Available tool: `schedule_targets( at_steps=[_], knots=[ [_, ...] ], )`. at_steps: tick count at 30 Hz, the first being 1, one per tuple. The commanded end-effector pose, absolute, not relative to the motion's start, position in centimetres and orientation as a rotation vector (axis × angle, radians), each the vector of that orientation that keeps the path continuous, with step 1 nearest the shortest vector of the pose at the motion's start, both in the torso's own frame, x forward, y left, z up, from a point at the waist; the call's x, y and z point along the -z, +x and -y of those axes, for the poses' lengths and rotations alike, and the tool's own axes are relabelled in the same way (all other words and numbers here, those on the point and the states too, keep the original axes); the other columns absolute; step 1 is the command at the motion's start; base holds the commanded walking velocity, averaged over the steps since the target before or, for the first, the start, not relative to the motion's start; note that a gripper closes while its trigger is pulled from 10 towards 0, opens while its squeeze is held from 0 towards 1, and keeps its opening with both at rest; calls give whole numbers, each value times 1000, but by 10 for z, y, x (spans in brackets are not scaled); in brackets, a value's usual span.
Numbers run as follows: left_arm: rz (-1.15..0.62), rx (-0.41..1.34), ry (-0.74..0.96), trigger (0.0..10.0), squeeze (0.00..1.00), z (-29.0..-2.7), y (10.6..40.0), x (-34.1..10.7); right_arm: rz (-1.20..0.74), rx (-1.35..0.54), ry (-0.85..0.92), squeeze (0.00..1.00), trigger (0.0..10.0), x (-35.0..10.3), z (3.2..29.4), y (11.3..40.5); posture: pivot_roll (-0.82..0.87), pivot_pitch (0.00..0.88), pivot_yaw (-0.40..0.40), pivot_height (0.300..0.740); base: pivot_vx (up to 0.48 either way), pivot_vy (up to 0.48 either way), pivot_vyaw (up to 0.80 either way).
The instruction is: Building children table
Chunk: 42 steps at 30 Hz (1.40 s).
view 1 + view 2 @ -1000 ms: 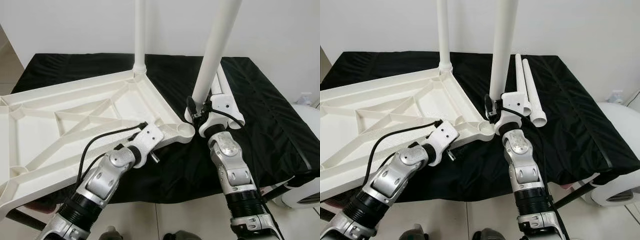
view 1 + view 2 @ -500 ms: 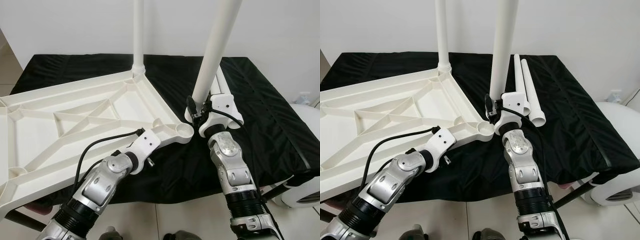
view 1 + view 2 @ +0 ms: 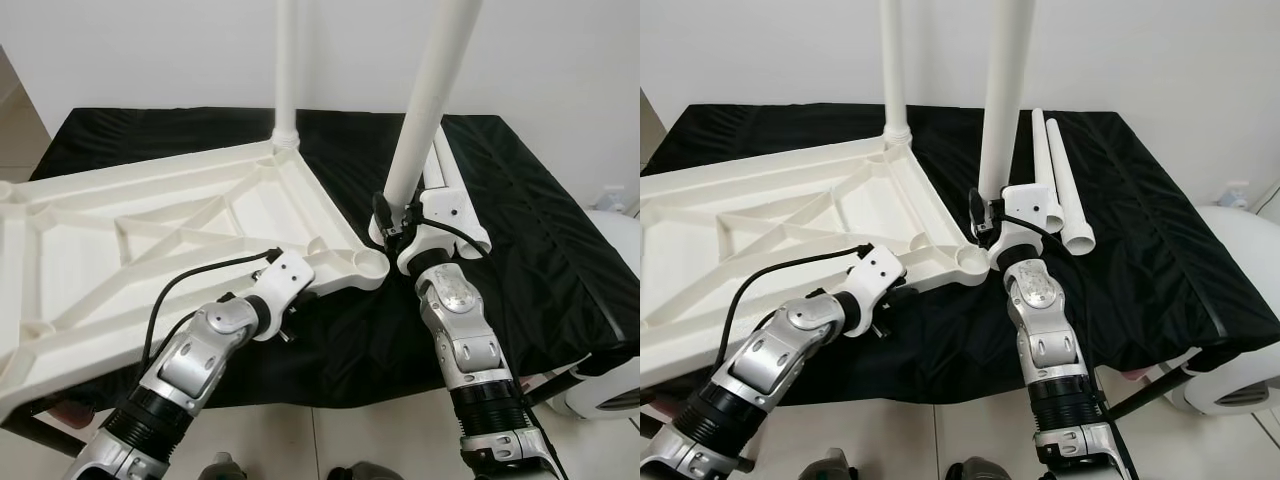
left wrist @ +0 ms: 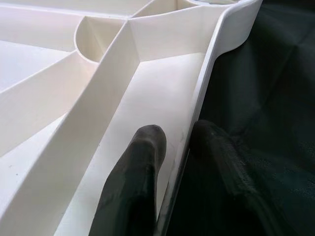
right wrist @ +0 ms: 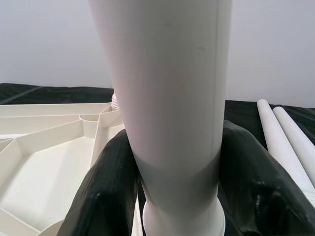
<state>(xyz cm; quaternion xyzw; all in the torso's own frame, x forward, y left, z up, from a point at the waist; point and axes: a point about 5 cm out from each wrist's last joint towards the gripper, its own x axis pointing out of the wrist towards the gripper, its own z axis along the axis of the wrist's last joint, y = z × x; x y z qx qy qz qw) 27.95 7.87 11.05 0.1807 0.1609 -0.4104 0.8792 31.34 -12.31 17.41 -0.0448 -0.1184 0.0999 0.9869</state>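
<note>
Standing nearly upright, the leg (image 3: 430,95) sits clamped in the right pincer (image 5: 172,196); left pincer (image 4: 177,147) pinches the tabletop rim (image 4: 206,93)

Our left gripper (image 4: 174,142) reaches forward and pinches tight with both black fingers (image 4: 142,162). Our right gripper (image 5: 172,182) points level, its fingers squeezing tight too.

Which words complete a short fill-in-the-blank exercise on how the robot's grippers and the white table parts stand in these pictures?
1. The right gripper is shut on a white table ____, held upright.
2. The left gripper pinches the ____ of the upturned tabletop.
3. ____ spare legs lie on the black cloth.
4. One fitted leg already stands at the tabletop's far ____.

Missing words: leg; rim; Two; corner
</note>
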Motion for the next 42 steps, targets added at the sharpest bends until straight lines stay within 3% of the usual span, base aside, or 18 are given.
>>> schedule_targets(
  at_steps=[1, 10, 42],
  knots=[
    [-378, 884, 388, 10000, 0, -77, 278, -105, 242, -211, -66, 0, 10000, -175, 124, 312, 41, 0, -48, 740, 0, 0, 0],
    [-367, 850, 384, 10000, 0, -80, 281, -108, 193, -301, 15, 0, 10000, -171, 120, 307, 46, 0, -55, 740, 0, 0, 0],
    [-357, 830, 401, 10000, 0, -86, 289, -113, 100, -447, -4, 0, 10000, -157, 126, 279, 21, 0, -38, 740, 0, 0, 0]
  ],
)
